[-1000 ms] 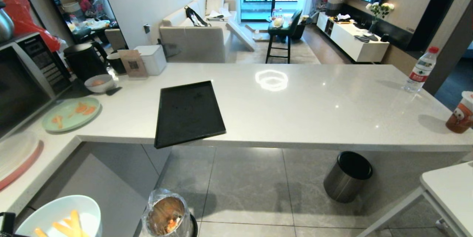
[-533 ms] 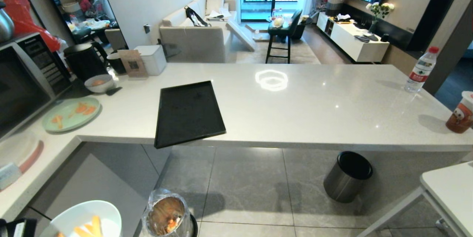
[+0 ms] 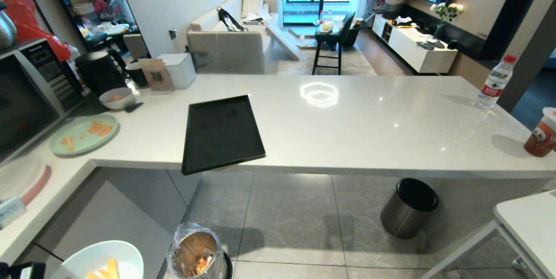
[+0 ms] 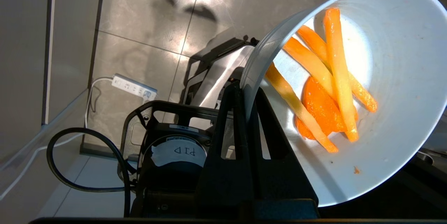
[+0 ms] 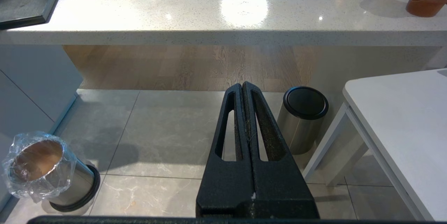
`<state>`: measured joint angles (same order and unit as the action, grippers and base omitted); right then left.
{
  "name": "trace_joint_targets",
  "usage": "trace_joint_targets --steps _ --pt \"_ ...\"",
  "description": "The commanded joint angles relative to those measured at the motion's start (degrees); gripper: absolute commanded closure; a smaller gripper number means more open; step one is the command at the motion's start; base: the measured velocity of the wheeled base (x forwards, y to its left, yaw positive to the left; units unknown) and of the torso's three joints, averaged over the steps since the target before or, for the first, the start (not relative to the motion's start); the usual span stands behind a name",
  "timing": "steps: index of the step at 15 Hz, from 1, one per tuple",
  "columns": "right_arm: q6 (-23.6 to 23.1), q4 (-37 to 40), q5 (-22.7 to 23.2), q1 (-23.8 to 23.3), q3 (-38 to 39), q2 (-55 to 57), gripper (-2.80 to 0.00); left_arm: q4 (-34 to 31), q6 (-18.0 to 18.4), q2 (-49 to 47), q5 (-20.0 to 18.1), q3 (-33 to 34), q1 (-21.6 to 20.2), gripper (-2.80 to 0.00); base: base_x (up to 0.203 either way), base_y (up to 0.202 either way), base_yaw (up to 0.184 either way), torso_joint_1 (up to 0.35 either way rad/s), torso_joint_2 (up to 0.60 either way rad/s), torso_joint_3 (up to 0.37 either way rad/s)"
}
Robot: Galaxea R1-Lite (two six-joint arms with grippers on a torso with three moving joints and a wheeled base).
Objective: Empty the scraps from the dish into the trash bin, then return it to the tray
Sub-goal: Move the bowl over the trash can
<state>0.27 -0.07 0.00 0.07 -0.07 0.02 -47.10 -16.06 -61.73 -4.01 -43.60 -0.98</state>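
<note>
Left gripper [image 4: 244, 91] pinches the rim of the dish [image 3: 102, 258], scraps [image 4: 323, 77] inside, just beside the trash bin [image 3: 195, 253].

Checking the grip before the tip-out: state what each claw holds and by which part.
Left claw pinches the dish by its rim, scraps still inside. Right claw is shut on nothing.

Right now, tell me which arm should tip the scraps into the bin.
Left. Its claw is shut on the bowl rim, scraps inside, beside the lined bin. The right claw is shut on nothing, away from that bin.
</note>
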Motion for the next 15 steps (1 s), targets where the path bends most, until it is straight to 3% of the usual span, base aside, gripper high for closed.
trace_joint_targets --steps 1,5,15 --pt "0.0 0.0 0.0 0.0 0.0 0.0 0.0 -0.3 0.0 0.0 0.0 0.1 0.4 0.0 0.0 0.0 0.0 0.0 0.0 0.0" --pt "0.1 0.0 0.0 0.0 0.0 0.0 0.0 -0.3 -0.8 0.0 1.0 0.2 2.8 0.0 0.0 0.0 0.0 0.0 0.0 0.0" --pt "1.1 0.0 -0.1 0.0 0.0 0.1 0.0 -0.3 -0.9 -0.3 1.4 -0.2 2.9 0.0 0.0 0.0 0.0 0.0 0.0 0.0"
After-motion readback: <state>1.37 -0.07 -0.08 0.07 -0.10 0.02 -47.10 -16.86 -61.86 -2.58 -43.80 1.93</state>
